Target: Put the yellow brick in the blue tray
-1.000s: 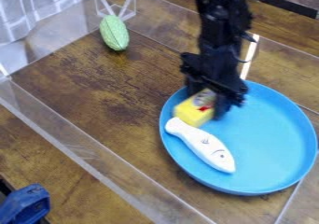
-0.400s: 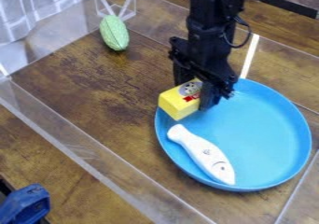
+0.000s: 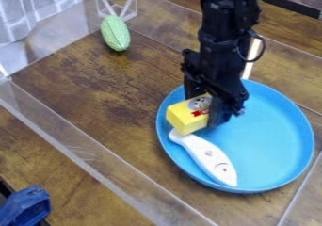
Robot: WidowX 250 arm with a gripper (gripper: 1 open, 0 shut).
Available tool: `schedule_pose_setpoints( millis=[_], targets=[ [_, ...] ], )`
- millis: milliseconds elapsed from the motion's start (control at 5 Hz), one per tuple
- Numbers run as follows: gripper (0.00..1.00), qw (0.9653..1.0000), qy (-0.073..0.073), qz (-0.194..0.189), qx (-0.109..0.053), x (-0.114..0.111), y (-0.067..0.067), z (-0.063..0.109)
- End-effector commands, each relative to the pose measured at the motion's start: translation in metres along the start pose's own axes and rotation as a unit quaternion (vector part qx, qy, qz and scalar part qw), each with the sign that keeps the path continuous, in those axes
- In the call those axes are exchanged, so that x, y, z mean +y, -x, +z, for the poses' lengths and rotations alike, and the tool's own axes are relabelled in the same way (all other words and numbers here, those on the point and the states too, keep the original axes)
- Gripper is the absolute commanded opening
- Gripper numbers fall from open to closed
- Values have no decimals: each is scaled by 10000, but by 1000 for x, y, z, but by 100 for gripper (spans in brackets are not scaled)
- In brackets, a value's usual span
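Working from the near edge outward, I note a dark blue object [image 3: 23, 209] at the bottom left corner, too cropped to identify. Beyond it a clear plastic wall [image 3: 113, 178] runs diagonally across the wooden table [image 3: 88, 98], with a second clear panel rising at the left.

Next I record the blue tray [image 3: 270, 145], a round shallow dish with a raised rim, resting on the table at the right. A white fish [image 3: 208, 156] lies inside it along the near left portion, its eye end pointing toward the near rim.

Just behind the fish I find the yellow brick [image 3: 187, 121]. It sits tilted at the tray's left rim, inside the dish's outline, its white-and-red label face turned upward toward the gripper. Whether its underside rests on the tray floor or is lifted clear of it, I cannot tell.

My gripper [image 3: 205, 105] points straight down over the brick, black fingers drawn together and clamped onto the brick's upper end at the label. The dark arm rises out of the top of the frame.

Farthest back, a green ribbed oval object [image 3: 116, 32] lies on the table near the left panel, well apart from the tray.
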State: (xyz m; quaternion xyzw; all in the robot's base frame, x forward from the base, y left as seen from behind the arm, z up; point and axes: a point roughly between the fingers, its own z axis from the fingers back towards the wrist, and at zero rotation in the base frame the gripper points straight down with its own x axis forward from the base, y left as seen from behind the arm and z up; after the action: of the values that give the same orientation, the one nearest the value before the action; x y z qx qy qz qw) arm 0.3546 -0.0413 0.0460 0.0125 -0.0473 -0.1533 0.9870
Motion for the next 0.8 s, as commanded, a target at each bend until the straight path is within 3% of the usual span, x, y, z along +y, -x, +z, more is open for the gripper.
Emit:
schedule_pose_setpoints(
  millis=[0, 400, 600],
  targets=[
    [100, 9987, -52, -330, -377, -4, -5, 30],
    [100, 9984, -12, -459, -320, 18, -9, 8],
    [100, 9991, -16, -327, -285, 19, -12, -9]
  ],
)
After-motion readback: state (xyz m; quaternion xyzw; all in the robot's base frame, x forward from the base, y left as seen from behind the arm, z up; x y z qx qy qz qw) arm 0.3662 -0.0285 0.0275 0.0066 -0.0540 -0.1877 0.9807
